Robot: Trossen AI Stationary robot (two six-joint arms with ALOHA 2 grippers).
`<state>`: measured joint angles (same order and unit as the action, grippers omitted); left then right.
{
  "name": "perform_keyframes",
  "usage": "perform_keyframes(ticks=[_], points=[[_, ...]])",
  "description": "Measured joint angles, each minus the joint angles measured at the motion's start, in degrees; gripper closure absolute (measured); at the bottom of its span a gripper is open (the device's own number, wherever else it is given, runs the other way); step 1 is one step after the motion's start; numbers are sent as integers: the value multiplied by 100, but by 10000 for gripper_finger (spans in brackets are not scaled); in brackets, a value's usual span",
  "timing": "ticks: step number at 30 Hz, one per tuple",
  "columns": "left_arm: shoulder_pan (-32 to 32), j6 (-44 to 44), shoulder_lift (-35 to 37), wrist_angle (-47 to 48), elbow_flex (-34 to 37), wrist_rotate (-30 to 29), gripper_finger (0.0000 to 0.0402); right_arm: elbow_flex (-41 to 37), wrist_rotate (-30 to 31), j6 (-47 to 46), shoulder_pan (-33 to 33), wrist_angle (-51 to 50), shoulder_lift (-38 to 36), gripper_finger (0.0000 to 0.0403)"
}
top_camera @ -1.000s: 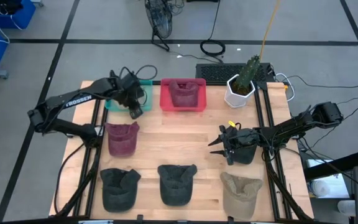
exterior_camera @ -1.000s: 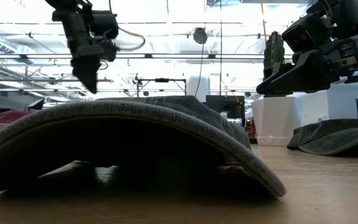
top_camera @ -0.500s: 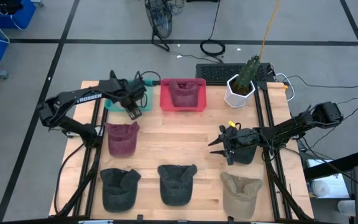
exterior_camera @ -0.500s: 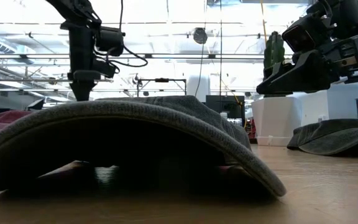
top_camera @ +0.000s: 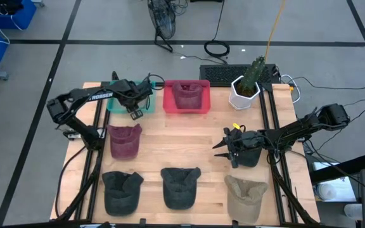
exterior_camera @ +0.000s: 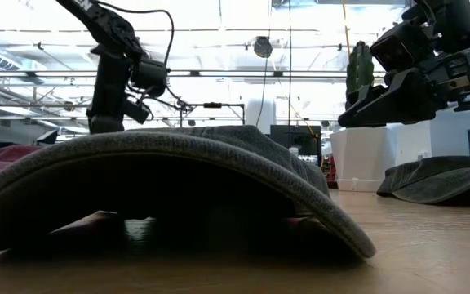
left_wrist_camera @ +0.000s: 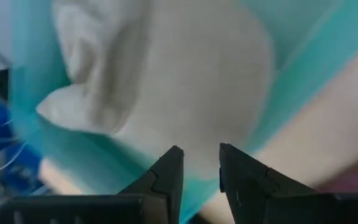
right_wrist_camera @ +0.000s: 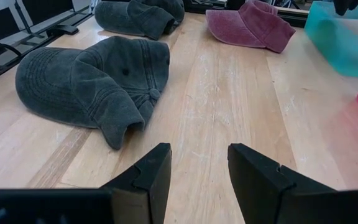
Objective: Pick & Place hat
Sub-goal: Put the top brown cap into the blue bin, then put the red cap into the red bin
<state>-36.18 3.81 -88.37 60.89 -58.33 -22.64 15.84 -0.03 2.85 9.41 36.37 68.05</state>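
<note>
A whitish hat [left_wrist_camera: 166,81] lies in the teal bin [top_camera: 115,105] at the table's far left. My left gripper [top_camera: 135,114] hangs over that bin's near edge, pointing steeply down, its fingers [left_wrist_camera: 199,152] open with nothing between them. A maroon hat [top_camera: 185,95] lies in the red bin [top_camera: 203,101]. On the table lie a maroon hat [top_camera: 124,139], two dark hats [top_camera: 120,191] [top_camera: 180,186] and a beige hat [top_camera: 246,196]. My right gripper [top_camera: 222,147] waits open above the table's right half, over another dark hat [top_camera: 249,156].
A white pot with a cactus [top_camera: 246,88] stands at the far right, with a keyboard [top_camera: 224,73] behind it. Bare wood [top_camera: 189,136] lies in the table's middle. In the low view the near dark hat [exterior_camera: 161,188] hides the left gripper's fingertips.
My left gripper has sunk toward the teal bin and tipped from slanting to pointing steeply down, while the arm's elbow has swung toward the table's left edge. Its fingers touch nothing. The hats have not moved.
</note>
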Motion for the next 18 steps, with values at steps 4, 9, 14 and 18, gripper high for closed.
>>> perform_keyframes(ticks=[4, 9, 14, 18], points=[[-117, -35, 11, 58, 0, -298, 293, 0, 9, 0, 0, 0, 0, 259], [-287, -100, 7, 43, 0, -342, 293, 0, 13, 0, 0, 1, 0, 259], [-304, -240, 39, -313, 0, -164, 293, 0, 16, 11, 0, -4, 0, 259], [-295, -563, 45, -870, 0, 314, 293, 0, 17, 26, 0, 4, 0, 259]])
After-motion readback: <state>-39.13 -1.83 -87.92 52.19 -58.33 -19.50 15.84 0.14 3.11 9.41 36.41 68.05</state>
